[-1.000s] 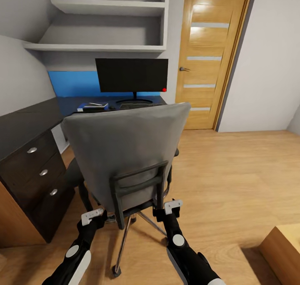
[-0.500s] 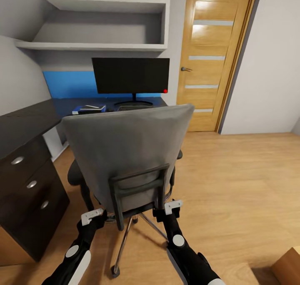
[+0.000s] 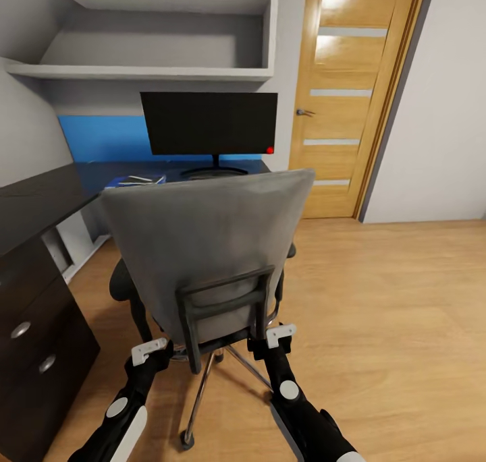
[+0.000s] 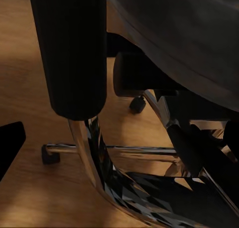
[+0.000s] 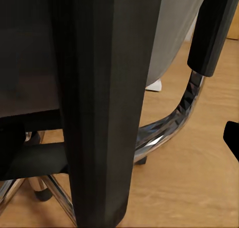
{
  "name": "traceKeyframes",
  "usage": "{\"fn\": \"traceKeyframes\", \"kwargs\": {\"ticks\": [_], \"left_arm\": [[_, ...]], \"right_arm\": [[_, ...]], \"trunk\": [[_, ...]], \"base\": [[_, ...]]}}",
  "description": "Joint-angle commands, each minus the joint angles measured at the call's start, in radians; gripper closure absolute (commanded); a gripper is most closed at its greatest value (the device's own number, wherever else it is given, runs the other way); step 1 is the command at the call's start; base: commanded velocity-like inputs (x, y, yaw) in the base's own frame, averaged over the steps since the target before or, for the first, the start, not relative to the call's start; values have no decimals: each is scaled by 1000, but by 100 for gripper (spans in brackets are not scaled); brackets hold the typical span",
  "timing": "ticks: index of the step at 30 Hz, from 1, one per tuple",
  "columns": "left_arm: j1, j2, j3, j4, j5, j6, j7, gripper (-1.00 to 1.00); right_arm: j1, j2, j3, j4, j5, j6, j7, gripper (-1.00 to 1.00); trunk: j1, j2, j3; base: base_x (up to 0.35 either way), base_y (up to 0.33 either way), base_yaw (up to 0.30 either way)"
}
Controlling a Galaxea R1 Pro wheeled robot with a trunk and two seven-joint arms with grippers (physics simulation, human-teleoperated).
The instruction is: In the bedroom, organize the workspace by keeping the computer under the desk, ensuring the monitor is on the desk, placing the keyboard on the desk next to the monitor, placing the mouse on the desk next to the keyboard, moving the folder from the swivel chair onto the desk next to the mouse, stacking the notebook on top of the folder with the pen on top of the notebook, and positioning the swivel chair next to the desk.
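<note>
Swivel chair (image 3: 209,260) upright, back toward robot, seat facing desk (image 3: 40,199); jaws' state unclear at frame.

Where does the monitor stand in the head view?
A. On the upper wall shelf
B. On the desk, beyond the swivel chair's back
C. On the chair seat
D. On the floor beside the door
B: the monitor rests by its slim stand on the desk, under the wall shelves, and the grey back of the swivel chair rises in front of it.
</note>
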Motion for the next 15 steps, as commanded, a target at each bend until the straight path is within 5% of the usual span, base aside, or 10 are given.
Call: {"fn": "traceKeyframes", "kwargs": {"ticks": [1, 15], "left_arm": [[-1, 2, -7, 0, 9, -5, 8, -100], [-1, 2, -6, 0, 9, -5, 8, -100]], "right_arm": [[-1, 0, 2, 1, 7, -1, -7, -100], [-1, 0, 1, 1, 7, -1, -7, -100]], "trunk": [[0, 0, -1], [0, 0, -1]], "base": [[335, 0, 0], [335, 0, 0]]}}
